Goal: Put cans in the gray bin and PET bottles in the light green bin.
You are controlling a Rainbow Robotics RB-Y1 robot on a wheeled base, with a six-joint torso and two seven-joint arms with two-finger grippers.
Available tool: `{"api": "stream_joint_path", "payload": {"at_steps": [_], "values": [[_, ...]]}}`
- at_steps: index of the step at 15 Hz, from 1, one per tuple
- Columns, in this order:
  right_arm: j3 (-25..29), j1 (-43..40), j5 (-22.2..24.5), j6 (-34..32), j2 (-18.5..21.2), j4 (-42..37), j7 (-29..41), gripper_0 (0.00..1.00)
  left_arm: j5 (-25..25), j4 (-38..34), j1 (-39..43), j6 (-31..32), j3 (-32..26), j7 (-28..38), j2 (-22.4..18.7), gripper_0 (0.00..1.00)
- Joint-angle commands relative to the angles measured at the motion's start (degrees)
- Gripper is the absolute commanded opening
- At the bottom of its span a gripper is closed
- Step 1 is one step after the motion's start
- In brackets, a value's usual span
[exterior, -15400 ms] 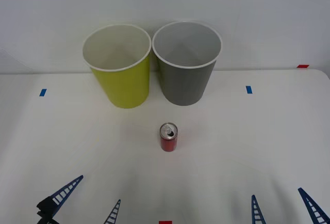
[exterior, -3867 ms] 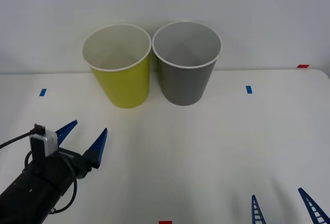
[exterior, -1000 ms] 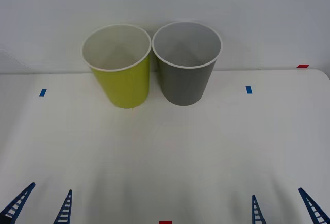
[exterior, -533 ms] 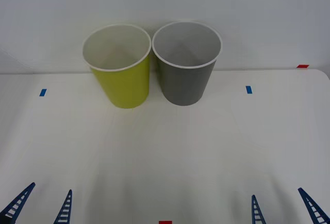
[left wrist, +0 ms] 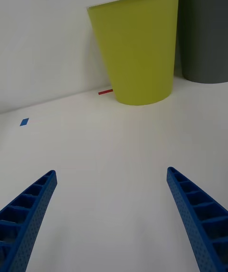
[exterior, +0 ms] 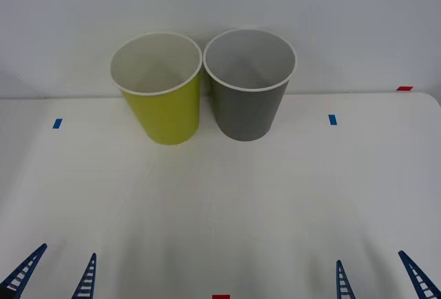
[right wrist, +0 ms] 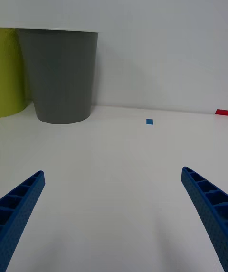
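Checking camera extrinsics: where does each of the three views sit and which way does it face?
Front: above the arms, facing down at the table; left gripper and right gripper open at the near edge.
Left wrist: low, facing the light green bin.
Right wrist: low, facing the gray bin.
All views share both bins.

left gripper (exterior: 55, 277): blue ribbed tapered fingers | right gripper (exterior: 380, 275): blue ribbed tapered fingers

1. A robot test lab: a bare white counter (exterior: 220, 202) stands against a plain white wall (exterior: 220, 3).
2. Small blue tape marks (exterior: 333, 119) and red tape marks (exterior: 404, 88) are stuck on the counter as position markers.
3. Blue ribbed end effector fingers (right wrist: 209, 201) show at the counter's near edge.
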State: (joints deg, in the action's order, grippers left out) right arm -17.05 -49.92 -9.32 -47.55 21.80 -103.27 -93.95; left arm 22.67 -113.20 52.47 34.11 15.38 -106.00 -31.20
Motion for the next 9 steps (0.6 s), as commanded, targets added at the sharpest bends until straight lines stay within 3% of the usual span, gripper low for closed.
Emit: {"api": "stream_joint_path", "payload": {"at_steps": [1,9], "values": [[0.0,0.0,0.0,0.0,0.0,0.0,0.0,1.00,0.0,0.0,0.0,0.0,0.0,0.0,0.0,0.79],[0.0,0.0,0.0,0.0,0.0,0.0,0.0,1.00,0.0,0.0,0.0,0.0,0.0,0.0,0.0,0.79]]}}
